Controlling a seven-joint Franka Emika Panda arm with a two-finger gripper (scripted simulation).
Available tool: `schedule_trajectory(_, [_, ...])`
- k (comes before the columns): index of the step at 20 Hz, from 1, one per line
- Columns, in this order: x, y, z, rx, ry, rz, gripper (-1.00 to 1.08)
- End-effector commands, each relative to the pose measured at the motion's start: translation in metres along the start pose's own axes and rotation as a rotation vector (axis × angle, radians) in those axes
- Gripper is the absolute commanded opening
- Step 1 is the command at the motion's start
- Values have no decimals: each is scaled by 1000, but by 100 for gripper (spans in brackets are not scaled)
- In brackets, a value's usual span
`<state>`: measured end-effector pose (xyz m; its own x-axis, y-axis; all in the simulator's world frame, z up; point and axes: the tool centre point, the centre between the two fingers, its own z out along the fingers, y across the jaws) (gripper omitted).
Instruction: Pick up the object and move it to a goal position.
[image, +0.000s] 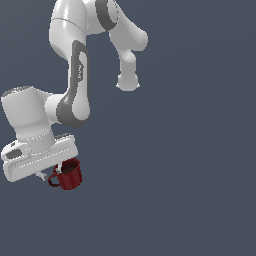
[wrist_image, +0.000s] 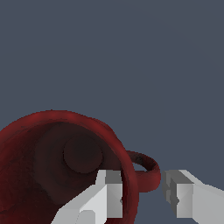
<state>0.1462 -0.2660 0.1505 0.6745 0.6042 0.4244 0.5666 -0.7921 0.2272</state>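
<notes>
The dark red mug (image: 70, 176) sits just under my white hand at the exterior view's lower left, its loop handle (image: 53, 181) toward the exterior view's left. In the wrist view the mug (wrist_image: 39, 131) is large and close, with its dark inside facing the camera. My gripper (wrist_image: 142, 191) straddles the mug's wall beside the handle (wrist_image: 146, 170). One finger (wrist_image: 109, 194) is inside the rim against the wall. The other finger (wrist_image: 177, 197) is outside, with a gap between it and the wall. In the exterior view my gripper (image: 52, 171) is mostly hidden by the hand.
A plain dark blue-grey background lies all around, with no other objects in view. The arm's links (image: 75, 85) rise above the hand, toward the exterior view's top.
</notes>
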Motion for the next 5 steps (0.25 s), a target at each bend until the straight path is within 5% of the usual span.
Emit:
schedule_trajectory(1, [2, 6, -3, -7, 14, -5, -100])
schedule_trajectory(5, [3, 8, -3, -7, 18, -7, -100])
